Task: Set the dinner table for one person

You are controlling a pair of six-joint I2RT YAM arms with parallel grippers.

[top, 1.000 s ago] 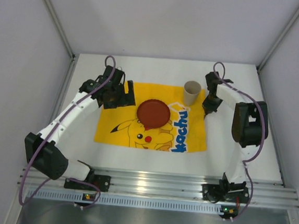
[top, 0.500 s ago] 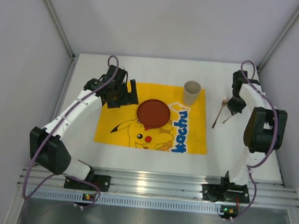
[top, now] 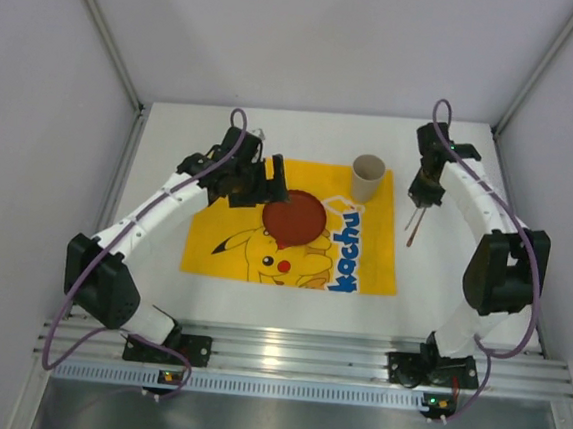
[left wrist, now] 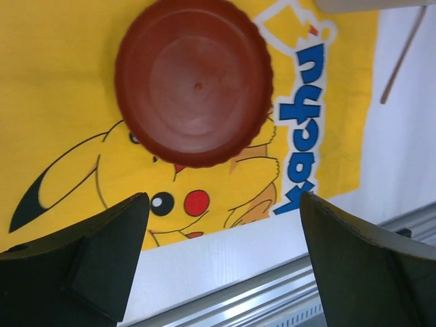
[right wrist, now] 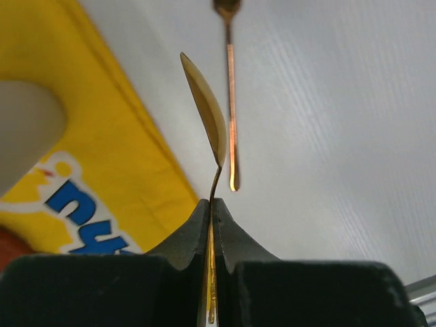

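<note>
**Left arm** (top: 157,208): elbow folded low near its base, forearm stretched forward and inward toward the centre. The left pincer (top: 273,176) is at the end of this reach with its jaws spread wide. Its dark fingers (left wrist: 102,262) sit at the two lower corners of the left wrist view.

**Right arm** (top: 483,207): elbow pushed out to the right, forearm running forward and inward. The right pincer (top: 425,192) is tilted downward, its jaws pressed together on the thin handle of a golden spoon (right wrist: 206,109).

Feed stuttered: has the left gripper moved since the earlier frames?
Yes. The left gripper moved right, toward the red plate, which stayed put on the yellow mat.
</note>
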